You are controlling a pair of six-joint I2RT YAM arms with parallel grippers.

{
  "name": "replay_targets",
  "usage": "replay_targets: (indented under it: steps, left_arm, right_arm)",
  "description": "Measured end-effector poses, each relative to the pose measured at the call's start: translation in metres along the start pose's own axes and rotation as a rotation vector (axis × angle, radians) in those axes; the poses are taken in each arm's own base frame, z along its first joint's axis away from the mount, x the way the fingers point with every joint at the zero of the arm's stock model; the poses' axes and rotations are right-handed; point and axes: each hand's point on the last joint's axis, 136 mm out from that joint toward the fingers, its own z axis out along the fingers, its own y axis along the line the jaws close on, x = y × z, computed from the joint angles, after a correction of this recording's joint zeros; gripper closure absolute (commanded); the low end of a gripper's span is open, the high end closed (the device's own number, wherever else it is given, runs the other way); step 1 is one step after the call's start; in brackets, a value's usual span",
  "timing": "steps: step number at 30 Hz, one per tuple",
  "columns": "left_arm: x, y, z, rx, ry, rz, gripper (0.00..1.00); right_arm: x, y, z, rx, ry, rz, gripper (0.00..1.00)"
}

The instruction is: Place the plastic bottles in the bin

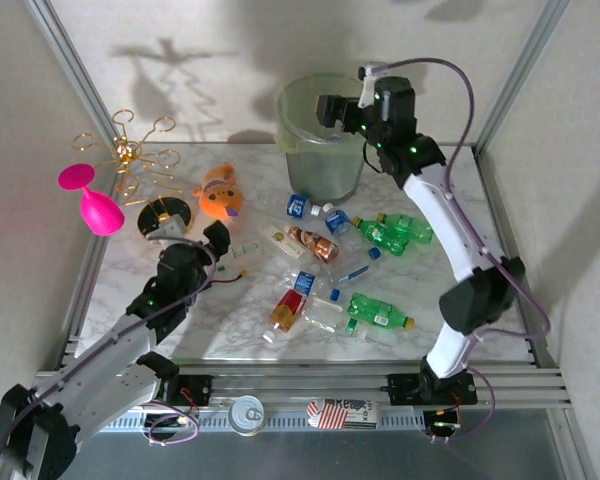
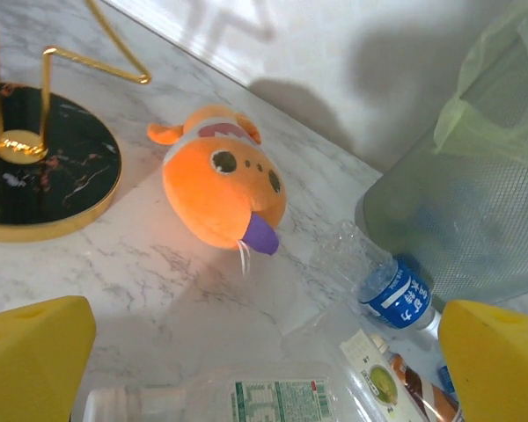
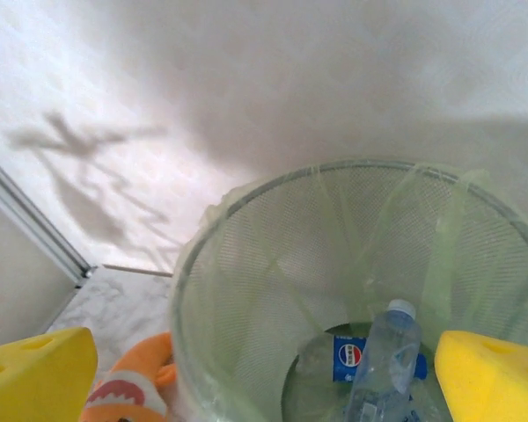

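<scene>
The pale-green bin (image 1: 320, 140) stands at the back of the table. My right gripper (image 1: 332, 108) hangs open over its rim (image 3: 246, 189), with nothing between the yellow fingers (image 3: 35, 369). A clear white-capped bottle (image 3: 383, 352) and a blue-labelled one (image 3: 352, 356) lie inside. Several crushed bottles lie scattered mid-table: blue-labelled (image 1: 300, 206), amber (image 1: 315, 243), green (image 1: 395, 230) and green (image 1: 380, 312). My left gripper (image 1: 217, 240) is open well above a clear bottle with a white label (image 2: 282, 400), not touching it.
An orange plush toy (image 1: 220, 195) lies left of the bin, close to my left gripper. A pink wine glass (image 1: 95, 205) and a gold wire stand on a black base (image 1: 165, 213) are at the far left. A can (image 1: 247, 412) and a carton (image 1: 342, 412) rest on the front rail.
</scene>
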Motion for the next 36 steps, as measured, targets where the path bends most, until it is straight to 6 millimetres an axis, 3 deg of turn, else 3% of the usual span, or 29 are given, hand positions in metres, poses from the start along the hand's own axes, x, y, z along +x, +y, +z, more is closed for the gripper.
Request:
replay_targets:
  steps: [5, 13, 19, 24, 36]
  left_arm:
    - [0.009, -0.006, 0.028, -0.006, 0.089, 0.065, 0.00]
    - [0.039, 0.001, 0.059, -0.048, 0.211, 0.099, 0.00]
    - [0.059, 0.019, 0.075, -0.092, 0.284, 0.101, 0.00]
    - [0.075, 0.024, 0.086, -0.104, 0.344, 0.090, 0.00]
    - [0.094, 0.006, 0.082, -0.012, 0.445, 0.012, 0.00]
  right_arm:
    - [0.033, -0.003, -0.032, -0.020, 0.036, 0.015, 0.01]
    - [0.152, -0.032, -0.078, 0.010, 0.162, 0.116, 0.01]
    - [0.210, -0.043, -0.106, 0.002, 0.190, 0.211, 0.01]
    - [0.226, -0.045, -0.107, -0.007, 0.199, 0.261, 0.01]
    - [0.216, -0.042, -0.107, -0.026, 0.148, 0.271, 0.01]
